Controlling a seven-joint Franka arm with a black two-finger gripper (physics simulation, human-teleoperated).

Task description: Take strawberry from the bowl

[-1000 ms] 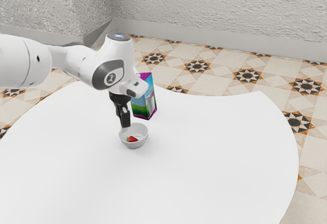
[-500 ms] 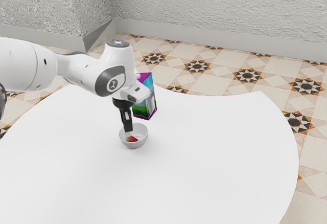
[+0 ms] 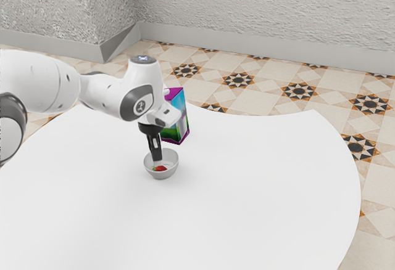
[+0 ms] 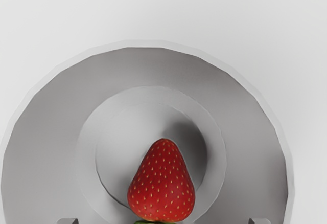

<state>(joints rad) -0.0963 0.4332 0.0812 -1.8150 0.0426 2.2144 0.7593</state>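
Inside the round grey bowl (image 4: 46, 147), the red conical strawberry (image 4: 162, 188) seems bruisable: pinch its flanks gently. The black tool (image 3: 157, 161) is spread.

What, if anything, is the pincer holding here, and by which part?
Nothing is held: the pincer is open, and the strawberry lies in the bowl with a gap on either side.

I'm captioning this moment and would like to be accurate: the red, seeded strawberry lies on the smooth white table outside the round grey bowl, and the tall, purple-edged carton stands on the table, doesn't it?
Not quite: the red, seeded strawberry lies inside the round grey bowl, as the wrist view shows. The tall, purple-edged carton does stand on the smooth white table.
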